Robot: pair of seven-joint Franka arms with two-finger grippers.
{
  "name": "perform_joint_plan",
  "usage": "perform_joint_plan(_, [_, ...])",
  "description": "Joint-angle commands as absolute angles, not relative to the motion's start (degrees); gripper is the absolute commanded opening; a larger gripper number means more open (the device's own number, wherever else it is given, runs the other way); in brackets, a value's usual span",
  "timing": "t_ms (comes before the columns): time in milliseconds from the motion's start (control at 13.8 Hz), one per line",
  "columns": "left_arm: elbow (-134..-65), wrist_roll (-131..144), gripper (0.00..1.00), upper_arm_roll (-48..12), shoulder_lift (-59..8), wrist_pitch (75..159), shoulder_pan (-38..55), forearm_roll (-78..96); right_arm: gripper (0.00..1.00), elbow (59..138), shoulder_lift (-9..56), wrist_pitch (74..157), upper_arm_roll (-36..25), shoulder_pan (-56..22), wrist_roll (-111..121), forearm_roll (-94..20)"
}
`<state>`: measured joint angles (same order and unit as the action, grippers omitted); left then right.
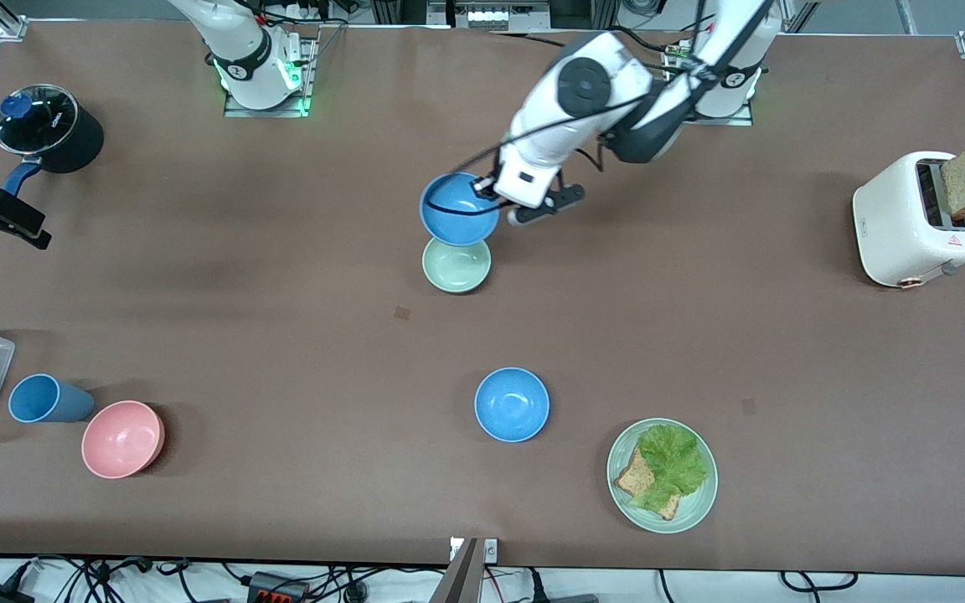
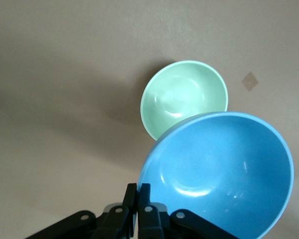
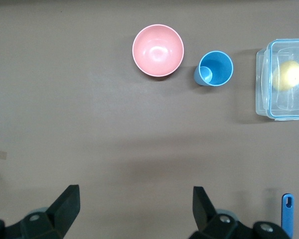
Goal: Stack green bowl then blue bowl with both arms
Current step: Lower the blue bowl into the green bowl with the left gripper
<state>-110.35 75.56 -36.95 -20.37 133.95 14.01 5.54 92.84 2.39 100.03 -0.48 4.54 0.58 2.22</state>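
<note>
Nearest the front camera, a pale green plate (image 1: 661,475) carries ruffled lettuce and coarse bread. Just farther sits a second blue bowl (image 1: 512,404), round, glossy and plain, on the matte brown surface (image 1: 281,293). Farther still rests the green bowl (image 1: 456,265), small, pale mint and smooth-glazed, upright and empty. Over its farther rim hangs the blue bowl (image 1: 459,208), bright sky-blue and glossy, tilted in the air. The left gripper (image 2: 138,206) has its black fingers (image 2: 130,199) pinched together on that bowl's thin rim, the bowl's hollow opening away from them. The right gripper (image 3: 134,204), waiting above the surface near a pink bowl (image 3: 158,50) and blue cup (image 3: 215,68), holds its fingers spread wide with nothing between.
</note>
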Motion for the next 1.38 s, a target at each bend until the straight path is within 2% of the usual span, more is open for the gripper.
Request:
perform_joint_plan(0, [-104.95, 83.91, 0.01, -36.65, -27.58, 133.95, 16.17, -4.01, 1.0, 92.37, 2.11, 99.76, 0.26, 5.19, 1.76, 3.08])
perform_joint_plan(218, [-103.11, 87.19, 0.01, -36.56, -30.49, 134.12, 16.61, -7.47, 1.0, 92.37, 2.11, 99.76, 0.26, 5.19, 1.67, 2.64])
perform_joint_plan(1306, [-101.43, 86.84, 0.01, -34.8, -34.19, 134.12, 16.26, -10.37, 1.0, 92.46, 1.93, 97.38, -0.79, 3.52, 2.11, 2.46])
